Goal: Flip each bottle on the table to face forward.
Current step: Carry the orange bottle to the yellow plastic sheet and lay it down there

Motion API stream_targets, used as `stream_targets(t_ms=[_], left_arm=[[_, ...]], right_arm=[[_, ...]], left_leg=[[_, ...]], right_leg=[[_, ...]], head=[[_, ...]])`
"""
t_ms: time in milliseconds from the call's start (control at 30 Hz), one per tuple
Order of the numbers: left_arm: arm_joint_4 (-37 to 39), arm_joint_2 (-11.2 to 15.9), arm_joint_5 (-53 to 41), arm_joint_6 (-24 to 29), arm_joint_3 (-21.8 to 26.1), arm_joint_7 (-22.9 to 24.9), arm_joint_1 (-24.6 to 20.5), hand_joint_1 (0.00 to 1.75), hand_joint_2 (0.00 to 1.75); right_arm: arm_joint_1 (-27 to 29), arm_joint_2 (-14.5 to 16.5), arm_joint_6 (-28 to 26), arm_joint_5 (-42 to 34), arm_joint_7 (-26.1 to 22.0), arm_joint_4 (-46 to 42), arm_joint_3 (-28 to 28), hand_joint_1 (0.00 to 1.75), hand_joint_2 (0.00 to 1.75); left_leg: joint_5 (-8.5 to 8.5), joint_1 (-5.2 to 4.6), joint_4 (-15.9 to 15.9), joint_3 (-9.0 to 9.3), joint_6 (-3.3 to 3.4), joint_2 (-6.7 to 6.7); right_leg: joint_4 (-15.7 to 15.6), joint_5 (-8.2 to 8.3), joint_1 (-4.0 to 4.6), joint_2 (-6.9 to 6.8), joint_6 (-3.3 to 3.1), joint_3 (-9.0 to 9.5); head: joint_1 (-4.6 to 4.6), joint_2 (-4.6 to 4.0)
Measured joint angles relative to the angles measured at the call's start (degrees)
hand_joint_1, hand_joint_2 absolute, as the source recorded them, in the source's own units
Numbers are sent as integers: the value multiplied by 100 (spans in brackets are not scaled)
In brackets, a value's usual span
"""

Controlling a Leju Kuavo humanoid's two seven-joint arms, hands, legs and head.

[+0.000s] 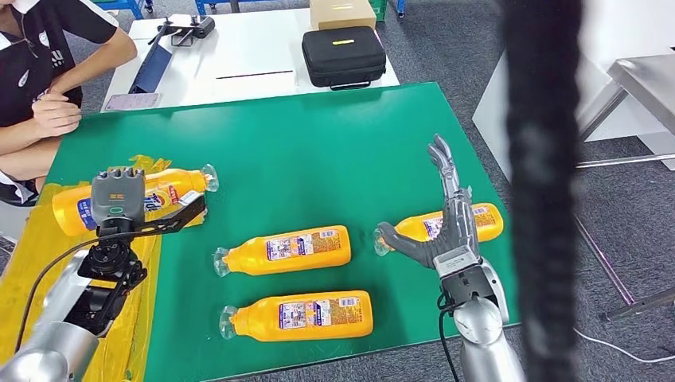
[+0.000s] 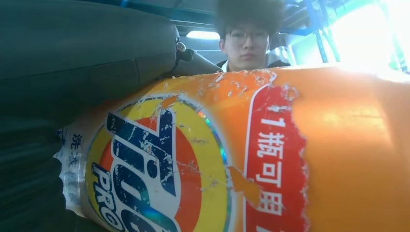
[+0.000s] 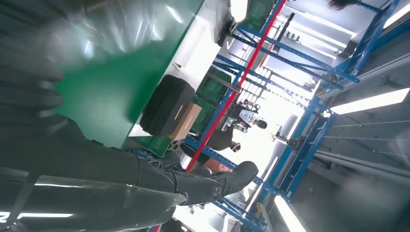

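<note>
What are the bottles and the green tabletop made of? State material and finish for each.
Bottles, e.g. the one under the left hand: likely glossy orange plastic, judging by highlights, clear caps, and a paper or film label peeling at its edges. Green tabletop: smooth, faintly sheened mat or laminate; exact material unclear.

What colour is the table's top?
Green table top, clearest in the head view.

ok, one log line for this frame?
left robot hand: on far-left bottle, front label up | right robot hand: open over right bottle | two middle bottles: back label up
</note>
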Motion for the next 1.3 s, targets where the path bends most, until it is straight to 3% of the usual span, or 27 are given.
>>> stream_targets(t_ms=[300,433,567,833,967,1100,1300], left_arm=[[1266,48,25,-409,0,-307,-382,175,175],[1686,35,293,-573,280,-916,-446,0,175],[1933,-13,508,-820,588,-1373,-475,0,175],[2173,-98,581,-1255,882,-1574,-611,0,175],[2159,-156,846,-850,1036,-1880,-552,0,175],[1713,-326,1990,-105,1458,-2785,-216,0,175],[517,-566,3047,-108,1933,-3409,264,0,175]], right_arm=[[40,-27,-8,118,16,-49,-54,0,175],[-11,-37,45,138,101,-42,-54,0,175],[-75,-34,87,156,138,-16,-54,0,175],[-98,-22,104,242,157,45,-54,0,175],[-97,-22,121,291,184,50,-61,0,175],[-95,-30,103,438,251,50,-112,0,175],[-96,-56,49,587,299,50,-193,0,175]], left_leg=[[0,2,0,0,-1,1],[0,3,-1,0,-1,0],[0,3,-1,1,-1,-5],[0,2,-1,11,-2,-4],[2,2,-1,12,-4,-3],[4,3,-1,8,-6,-5],[3,0,0,2,-5,0]], right_leg=[[0,0,3,0,-1,-1],[0,0,5,0,-1,0],[0,-1,4,-3,-1,3],[0,0,4,-4,-1,11],[0,0,4,-3,-1,11],[0,0,5,-3,-2,6],[0,0,1,0,-1,3]], head=[[1,0],[0,0],[1,0],[-1,0],[-1,0],[0,0],[0,0]])
